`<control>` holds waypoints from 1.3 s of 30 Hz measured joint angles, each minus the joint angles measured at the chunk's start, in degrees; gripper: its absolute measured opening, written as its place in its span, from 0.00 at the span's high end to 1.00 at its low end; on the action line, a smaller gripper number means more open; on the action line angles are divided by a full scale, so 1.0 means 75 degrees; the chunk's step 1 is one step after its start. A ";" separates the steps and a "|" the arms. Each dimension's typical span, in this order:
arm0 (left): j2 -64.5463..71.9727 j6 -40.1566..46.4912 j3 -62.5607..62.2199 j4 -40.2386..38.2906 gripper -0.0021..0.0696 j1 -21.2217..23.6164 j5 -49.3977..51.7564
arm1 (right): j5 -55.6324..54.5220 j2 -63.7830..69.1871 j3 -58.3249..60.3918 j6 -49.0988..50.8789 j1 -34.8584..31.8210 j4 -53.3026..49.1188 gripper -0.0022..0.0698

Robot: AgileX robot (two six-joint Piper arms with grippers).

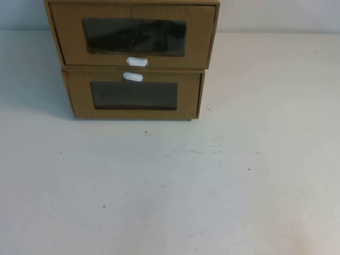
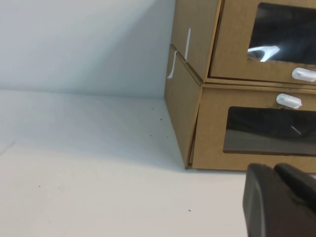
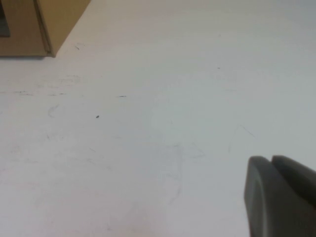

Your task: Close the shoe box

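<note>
Overhanging table (image 1: 223, 191): left claw (image 2: 277, 197), right claw (image 3: 272, 195)

shoe box (image 1: 133, 40): plain brown cardboard, no writing or logo I can read
box under it (image 1: 133, 95): same deal, nothing printed
white pull tabs (image 1: 137, 61): blank
table (image 1: 212, 186): just specks and scuffs, no labels or numbers
overall: no readable text in any view
</note>
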 joint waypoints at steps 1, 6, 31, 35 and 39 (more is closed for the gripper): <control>0.0000 0.0000 0.0000 0.0000 0.98 0.0000 0.0000 | 0.0000 0.0000 0.0000 0.0000 0.0000 0.0000 0.99; 0.0000 0.0000 0.0000 0.0000 0.98 0.0000 0.0000 | 0.0000 0.0000 0.0000 0.0000 0.0000 0.0000 0.99; 0.0000 -0.3754 0.0000 0.5455 0.98 0.0000 0.2144 | 0.0000 0.0000 0.0000 0.0000 0.0000 0.0000 0.99; 0.0000 -0.3759 0.0000 0.5455 0.98 0.0000 0.2162 | 0.0000 0.0000 0.0000 0.0000 0.0000 0.0000 0.99; 0.0000 -0.3759 0.0000 0.5455 0.98 0.0000 0.2162 | 0.0000 0.0000 0.0000 0.0000 0.0000 0.0000 0.99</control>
